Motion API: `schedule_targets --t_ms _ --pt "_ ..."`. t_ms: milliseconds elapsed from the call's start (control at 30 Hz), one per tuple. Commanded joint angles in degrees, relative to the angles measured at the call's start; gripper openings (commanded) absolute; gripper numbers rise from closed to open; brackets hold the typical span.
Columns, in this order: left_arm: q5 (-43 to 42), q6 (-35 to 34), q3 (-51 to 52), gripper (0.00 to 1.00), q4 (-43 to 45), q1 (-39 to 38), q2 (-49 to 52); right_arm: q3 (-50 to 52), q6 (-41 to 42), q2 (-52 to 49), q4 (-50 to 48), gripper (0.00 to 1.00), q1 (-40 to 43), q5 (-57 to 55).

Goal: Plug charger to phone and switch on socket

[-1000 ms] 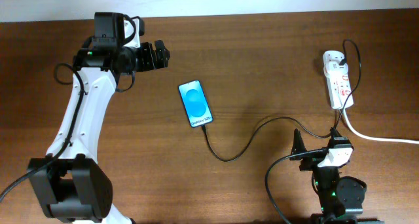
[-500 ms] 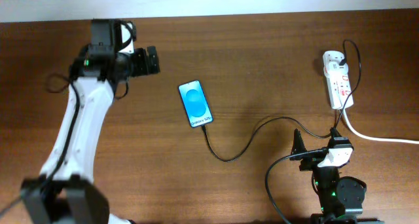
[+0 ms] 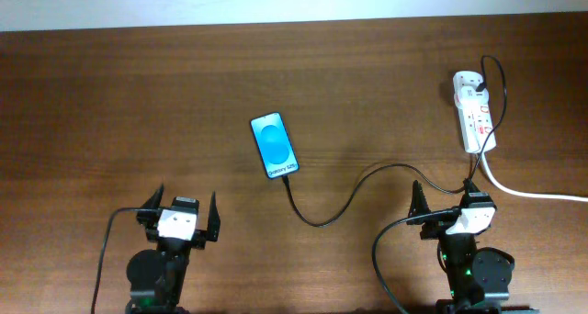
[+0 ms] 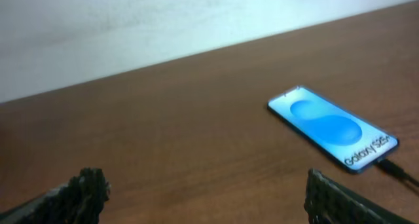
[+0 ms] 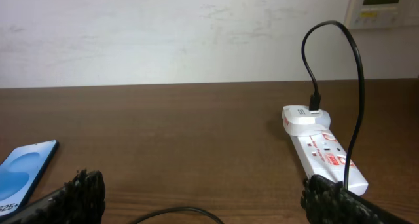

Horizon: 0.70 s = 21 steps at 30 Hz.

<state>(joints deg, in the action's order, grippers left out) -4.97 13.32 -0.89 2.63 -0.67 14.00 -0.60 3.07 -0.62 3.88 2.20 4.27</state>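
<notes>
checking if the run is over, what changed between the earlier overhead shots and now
The left arm pulled back from the far left of the table to its rest pose at the near edge. The left gripper is open and empty. Nothing was taken hold of or let go. The phone, charger, socket and right gripper stayed put.

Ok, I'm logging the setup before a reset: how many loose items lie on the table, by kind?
phone: 1
charger cable: 1
power strip: 1
Total: 3
</notes>
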Motion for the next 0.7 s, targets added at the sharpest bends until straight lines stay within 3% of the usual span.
schedule_targets --t_ms 0,133,667 --pt "2.78 1.36 0.42 0.99 -7.26 0.35 -6.29 0.28 0.61 0.42 0.28 0.98 -0.35 -0.26" --pt "3.10 1.36 0.39 0.99 -6.60 0.09 -13.79 0.28 0.61 0.42 0.28 0.98 -0.35 -0.26" --pt "3.08 1.36 0.37 0.99 -7.26 0.09 -13.70 0.28 0.61 0.42 0.28 0.98 -0.35 -0.26"
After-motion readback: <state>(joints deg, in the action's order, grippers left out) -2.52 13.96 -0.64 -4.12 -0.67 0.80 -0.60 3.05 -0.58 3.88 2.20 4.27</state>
